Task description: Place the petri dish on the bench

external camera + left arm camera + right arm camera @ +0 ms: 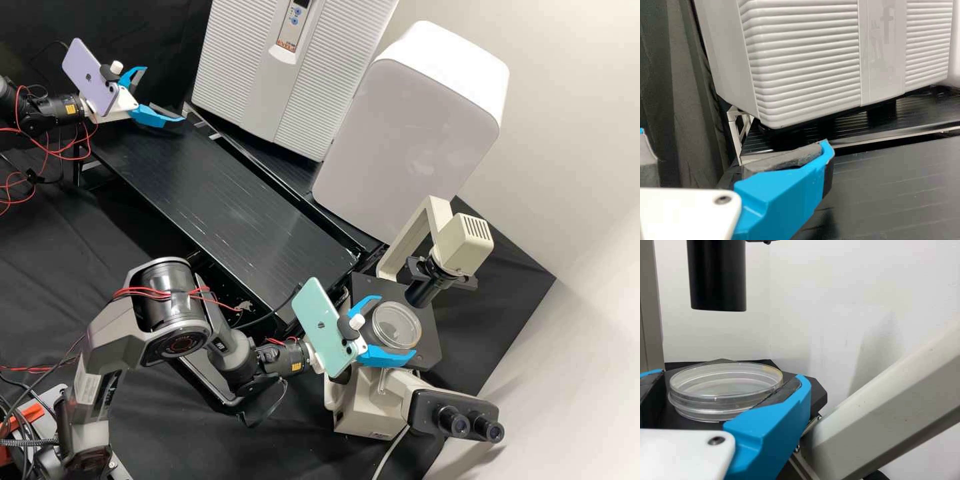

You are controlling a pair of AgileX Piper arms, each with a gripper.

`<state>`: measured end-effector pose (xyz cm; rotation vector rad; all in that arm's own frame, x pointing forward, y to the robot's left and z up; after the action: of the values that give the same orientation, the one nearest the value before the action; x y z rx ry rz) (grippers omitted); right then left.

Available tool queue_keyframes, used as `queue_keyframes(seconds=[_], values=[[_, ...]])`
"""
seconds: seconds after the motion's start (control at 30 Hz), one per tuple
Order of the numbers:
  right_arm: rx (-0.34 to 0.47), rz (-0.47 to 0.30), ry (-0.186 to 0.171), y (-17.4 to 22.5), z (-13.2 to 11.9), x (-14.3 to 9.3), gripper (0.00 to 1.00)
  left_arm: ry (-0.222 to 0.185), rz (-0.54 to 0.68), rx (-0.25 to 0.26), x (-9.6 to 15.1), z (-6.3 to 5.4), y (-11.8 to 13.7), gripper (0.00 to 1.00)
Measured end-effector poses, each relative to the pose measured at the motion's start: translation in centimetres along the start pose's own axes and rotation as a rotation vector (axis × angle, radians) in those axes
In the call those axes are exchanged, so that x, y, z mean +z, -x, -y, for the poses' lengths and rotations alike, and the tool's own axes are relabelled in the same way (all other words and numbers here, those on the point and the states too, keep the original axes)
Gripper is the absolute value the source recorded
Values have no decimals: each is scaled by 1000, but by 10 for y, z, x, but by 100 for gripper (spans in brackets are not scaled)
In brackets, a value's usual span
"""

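The right arm [173, 300] is bent—jaws astride the petri dish [398, 325]—whether gripping, I can't tell.

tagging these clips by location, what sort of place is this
Most likely a laboratory: a microscope with twin eyepieces stands by the bench, a clear petri dish sits on its stage, and two robot arms work there.

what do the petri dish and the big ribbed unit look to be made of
Petri dish: clear, smooth glass or plastic, hard to say which; its far rim shows through.

Ribbed unit: probably moulded plastic, off-white, with soft highlights along its ridges.
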<state>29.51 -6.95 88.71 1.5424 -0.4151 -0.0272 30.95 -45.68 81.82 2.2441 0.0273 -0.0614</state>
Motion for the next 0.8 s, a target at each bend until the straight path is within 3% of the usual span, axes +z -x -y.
queue_keyframes(seconds=[0.1, 0.33, 0.5, 0.8], values=[[-3, -3, -6, 2, 0, -1, 0, 0, 0, 0, 0, 0, 0, 100], [-28, -53, -62, 18, 2, -18, 0, 0, 0, 0, 0, 0, 0, 100], [-70, -124, -66, 32, 7, -35, 0, 0, 0, 0, 0, 0, 0, 100], [-106, -147, -57, 41, 11, -41, 0, 0, 0, 0, 0, 0, 0, 100]])
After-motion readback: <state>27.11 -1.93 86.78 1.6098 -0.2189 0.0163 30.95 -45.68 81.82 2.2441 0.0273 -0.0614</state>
